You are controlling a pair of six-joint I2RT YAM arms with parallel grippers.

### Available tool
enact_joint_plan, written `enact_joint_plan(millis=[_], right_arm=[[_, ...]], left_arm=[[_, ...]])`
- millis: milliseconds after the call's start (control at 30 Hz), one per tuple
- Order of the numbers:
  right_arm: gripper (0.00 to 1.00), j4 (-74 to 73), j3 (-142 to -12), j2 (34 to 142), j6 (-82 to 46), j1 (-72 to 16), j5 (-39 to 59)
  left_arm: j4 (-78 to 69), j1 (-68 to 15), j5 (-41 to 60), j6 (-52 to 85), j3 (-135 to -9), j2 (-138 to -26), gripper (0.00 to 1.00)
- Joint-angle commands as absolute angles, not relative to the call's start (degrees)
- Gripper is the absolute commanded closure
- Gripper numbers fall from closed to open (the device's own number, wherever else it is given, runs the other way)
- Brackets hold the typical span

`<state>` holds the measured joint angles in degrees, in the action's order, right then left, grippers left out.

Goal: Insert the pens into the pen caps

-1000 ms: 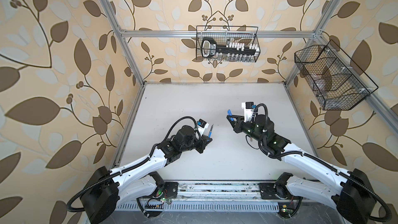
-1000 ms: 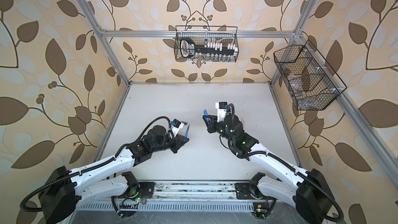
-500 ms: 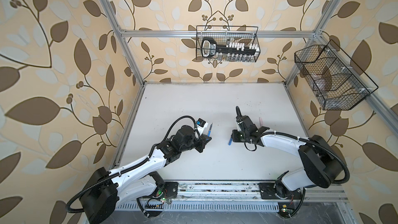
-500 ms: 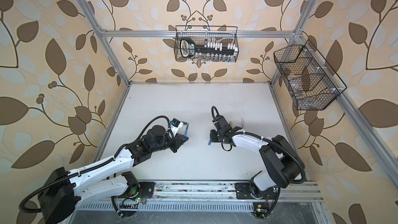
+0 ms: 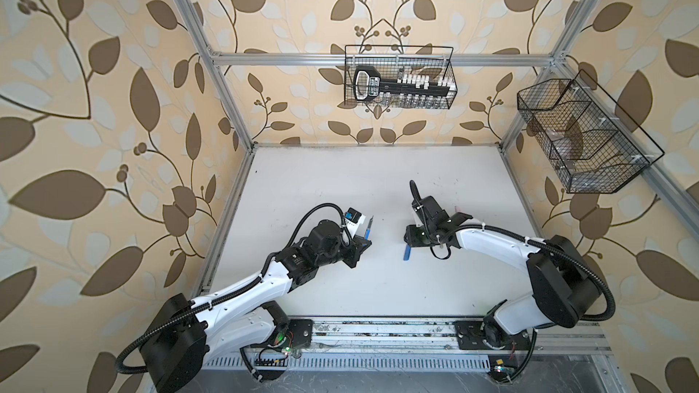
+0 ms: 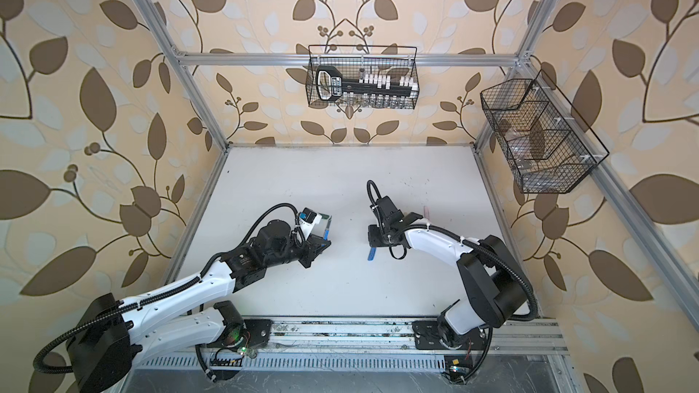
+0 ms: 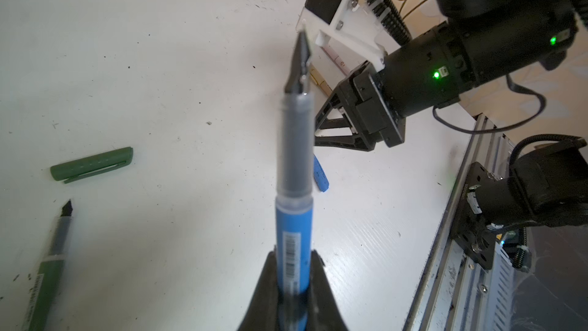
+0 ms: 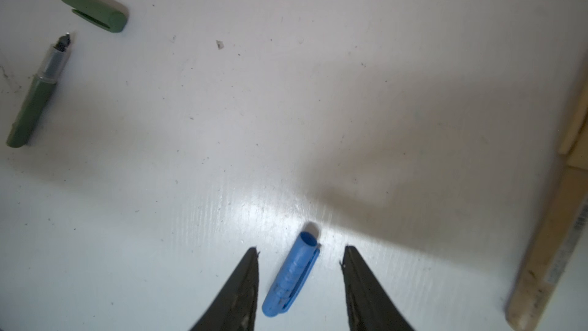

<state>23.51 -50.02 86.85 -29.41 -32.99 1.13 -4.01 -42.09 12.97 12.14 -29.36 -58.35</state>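
My left gripper (image 7: 293, 259) is shut on the blue pen (image 7: 294, 186), which stands out from it above the table with its dark tip free. In a top view that gripper (image 5: 361, 249) sits left of centre. The blue pen cap (image 8: 291, 273) lies flat on the white table between the fingers of my open right gripper (image 8: 300, 253), touching neither. Both top views show this cap (image 5: 407, 253) (image 6: 372, 254) just in front of the right gripper (image 5: 410, 240). A green pen (image 8: 36, 93) and a green cap (image 8: 92, 7) lie apart on the table. A pink pen (image 7: 335, 57) and a tan pen (image 7: 319, 81) lie behind the right gripper.
A wire basket (image 5: 399, 77) hangs on the back wall and another basket (image 5: 582, 137) on the right wall. The arms' metal rail (image 5: 378, 330) runs along the table's front edge. The tan pen lies on the table near my right gripper.
My right arm came down from mid-air to the table and opened its gripper, leaving the blue cap lying between its fingers. The left arm and its blue pen have not moved.
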Motion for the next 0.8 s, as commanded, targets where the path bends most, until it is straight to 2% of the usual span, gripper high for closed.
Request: enact_joint_plan(millis=[0, 300, 767], right_arm=[[0.51, 30.28, -51.44, 87.03, -29.51, -34.49, 1.81], [0.47, 26.63, -51.66, 92.84, -29.8, -35.21, 3.86], [0.47, 20.34, -59.12, 103.28, -27.56, -38.52, 14.39]], left_arm=[[-4.33, -42.57, 12.73, 11.34, -30.17, -57.05, 1.0], [-3.8, -42.54, 12.67, 11.24, -29.99, -56.34, 1.0], [-2.29, -42.54, 11.09, 10.68, -29.95, -54.5, 1.0]])
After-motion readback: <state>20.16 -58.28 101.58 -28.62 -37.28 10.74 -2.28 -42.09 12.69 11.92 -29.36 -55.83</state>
